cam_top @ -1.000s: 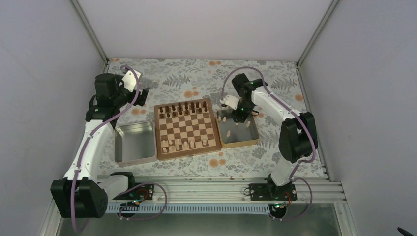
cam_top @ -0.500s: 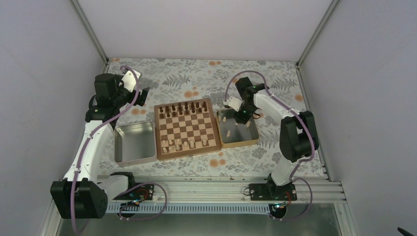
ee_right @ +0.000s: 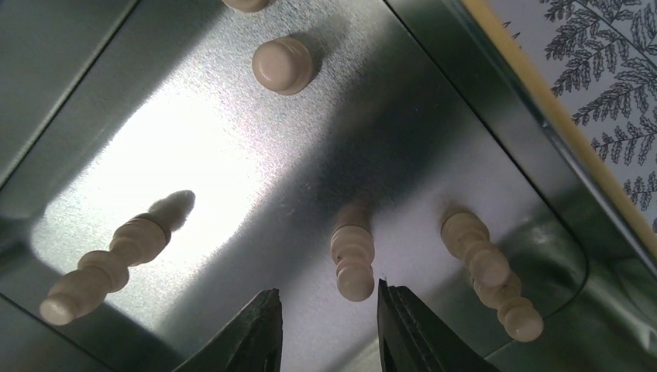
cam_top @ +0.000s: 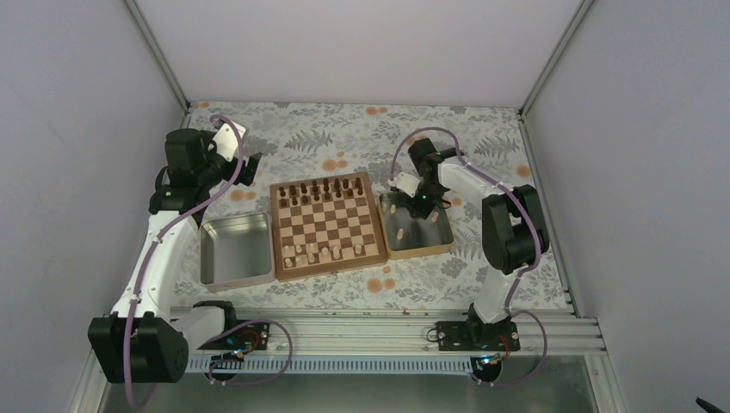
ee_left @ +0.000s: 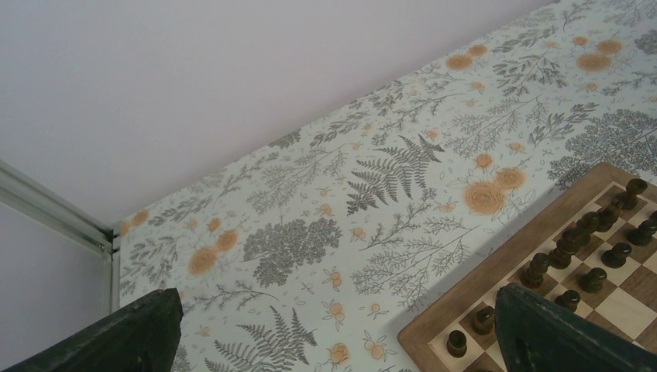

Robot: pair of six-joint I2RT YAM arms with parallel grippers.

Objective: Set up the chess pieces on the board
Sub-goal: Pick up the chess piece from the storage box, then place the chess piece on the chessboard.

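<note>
The board (cam_top: 328,224) lies mid-table with dark pieces along its far rows and several pale chess pieces (cam_top: 311,252) on its near rows. More pale pieces lie in the wooden-rimmed tray (cam_top: 416,250) to its right. My right gripper (ee_right: 328,301) is open low inside that tray, a pale piece (ee_right: 352,259) just ahead of the gap near the right finger; two more pale pieces (ee_right: 490,273) (ee_right: 104,267) lie either side. My left gripper (ee_left: 333,333) is open and empty above the tablecloth by the board's far left corner (ee_left: 434,333).
An empty shiny metal tray (cam_top: 234,249) sits left of the board. Dark pieces (ee_left: 577,240) stand along the board edge in the left wrist view. The tray wall (ee_right: 496,108) rises on the right of my right gripper. White walls enclose the table.
My right gripper has dropped lower into the wooden-rimmed tray, its arm shifting slightly left. The left arm has not moved.
</note>
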